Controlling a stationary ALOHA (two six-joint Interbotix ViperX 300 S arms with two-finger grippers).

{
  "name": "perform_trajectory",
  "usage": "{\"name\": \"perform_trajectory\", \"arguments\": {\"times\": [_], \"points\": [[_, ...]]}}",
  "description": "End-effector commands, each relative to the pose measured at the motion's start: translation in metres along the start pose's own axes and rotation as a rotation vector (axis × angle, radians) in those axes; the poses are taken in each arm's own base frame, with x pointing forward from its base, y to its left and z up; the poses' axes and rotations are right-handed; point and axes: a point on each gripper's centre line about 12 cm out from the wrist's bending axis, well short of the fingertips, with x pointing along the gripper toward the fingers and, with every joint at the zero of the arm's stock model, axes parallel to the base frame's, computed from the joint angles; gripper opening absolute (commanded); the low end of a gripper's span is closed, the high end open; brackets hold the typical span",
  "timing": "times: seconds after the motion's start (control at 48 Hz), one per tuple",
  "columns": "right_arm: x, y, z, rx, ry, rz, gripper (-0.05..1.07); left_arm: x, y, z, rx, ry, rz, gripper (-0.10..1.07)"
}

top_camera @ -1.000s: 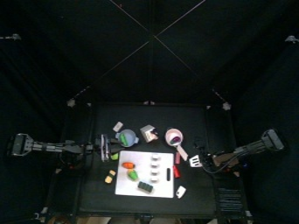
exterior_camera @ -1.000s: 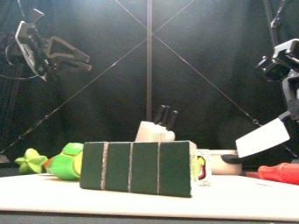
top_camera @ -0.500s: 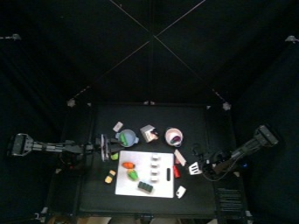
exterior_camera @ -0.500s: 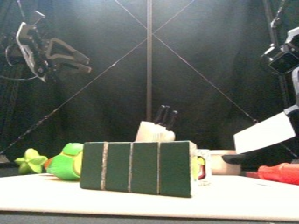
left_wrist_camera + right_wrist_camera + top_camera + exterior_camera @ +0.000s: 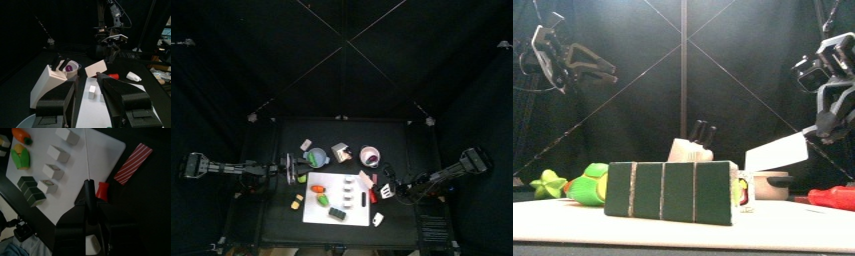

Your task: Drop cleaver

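My right gripper (image 5: pixel 97 190) is shut on the cleaver's black handle (image 5: pixel 102 190). It holds the cleaver in the air over the right edge of the white board (image 5: pixel 338 190). The pale blade (image 5: pixel 776 152) shows large and tilted in the front view, and edge-on as a thin line in the right wrist view. In the top view the cleaver (image 5: pixel 369 182) sits at the tip of the right arm. My left gripper (image 5: pixel 93 95) is open and empty. It hangs high beside the table's left side (image 5: pixel 567 60).
Several small food pieces lie on the board, among them a dark green segmented block (image 5: pixel 667 192). A red striped piece (image 5: pixel 133 163) lies just right of the board. A bowl (image 5: pixel 370 155) and a white knife block (image 5: pixel 53 75) stand behind it.
My right gripper has carried the cleaver leftward, from just right of the board to over the board's right edge. The left arm has not moved.
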Motion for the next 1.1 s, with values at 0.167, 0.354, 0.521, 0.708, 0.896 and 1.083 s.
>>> {"name": "perform_trajectory", "arguments": {"times": [0.167,0.354,0.521,0.708,0.896,1.083], "points": [[0.005,-0.002,-0.002,0.007,0.021,0.011,0.45,0.002,0.000,0.004,0.000,-0.012,0.003,0.76],[0.013,-0.010,-0.004,0.020,0.029,-0.041,0.59,0.002,0.000,0.004,0.000,-0.012,0.003,0.76],[0.015,-0.012,-0.005,0.026,0.031,-0.054,0.71,0.002,0.000,0.004,0.000,-0.011,0.003,0.76],[0.015,-0.012,-0.005,0.035,0.033,-0.056,0.81,0.002,0.000,0.003,0.000,-0.008,0.003,0.76],[0.014,-0.014,-0.004,0.050,0.030,-0.076,0.85,0.002,0.000,0.003,0.000,-0.005,0.003,0.76],[0.015,-0.016,-0.004,0.051,0.026,-0.089,0.85,0.001,0.000,0.002,0.000,-0.003,0.001,0.76]]}}
